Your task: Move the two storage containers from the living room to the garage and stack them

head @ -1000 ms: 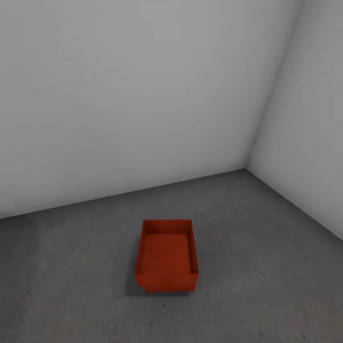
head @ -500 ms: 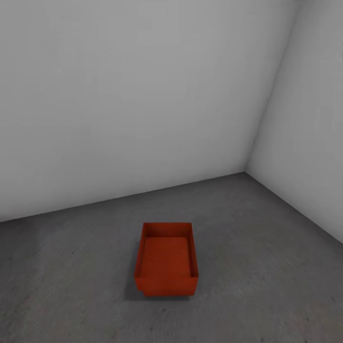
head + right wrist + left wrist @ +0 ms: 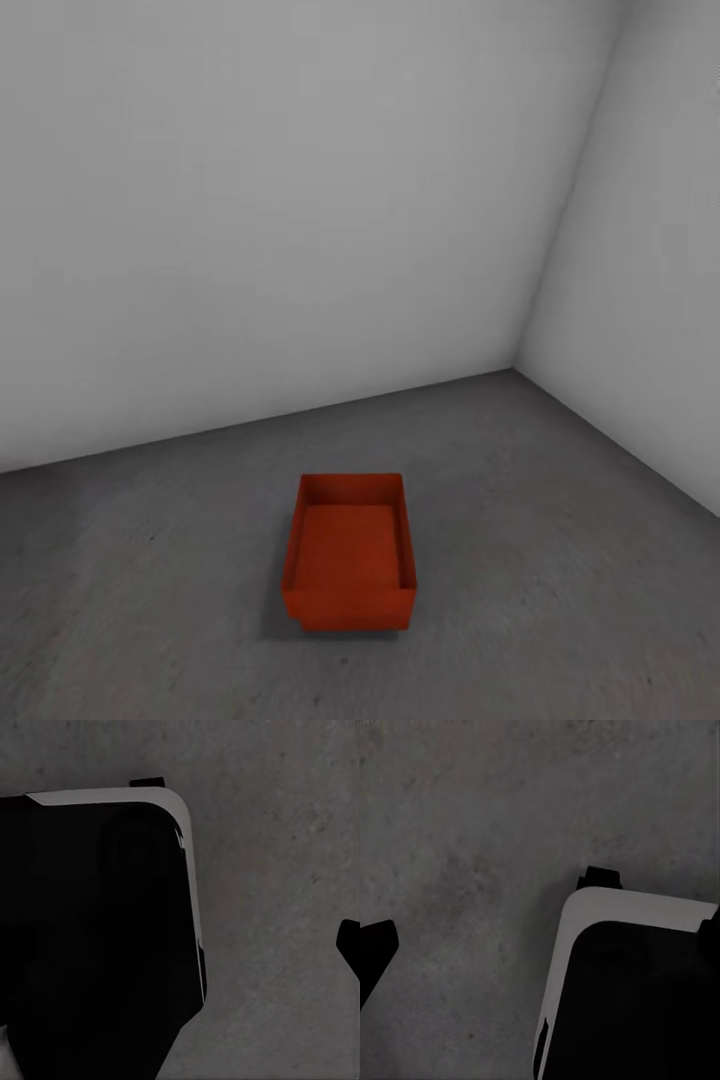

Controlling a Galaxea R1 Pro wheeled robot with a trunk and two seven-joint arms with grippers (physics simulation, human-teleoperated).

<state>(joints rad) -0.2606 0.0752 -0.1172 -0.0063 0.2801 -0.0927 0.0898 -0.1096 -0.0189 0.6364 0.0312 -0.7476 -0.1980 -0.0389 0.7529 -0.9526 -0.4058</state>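
Orange bin (image 3: 350,553) upright on garage floor (image 3: 560,560), near wall corner. End effector states: cannot tell.

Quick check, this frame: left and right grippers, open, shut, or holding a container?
Left gripper: cannot be told; only a dark fingertip at the frame edge, nothing held in view.
Right gripper: cannot be told; one dark fingertip at the edge, nothing held in view.

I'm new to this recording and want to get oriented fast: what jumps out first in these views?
An orange-red storage container sits upright and open-topped on the grey concrete floor, near the corner of two plain white walls. Both wrist views look down on that same concrete beside the robot's white-edged black base.
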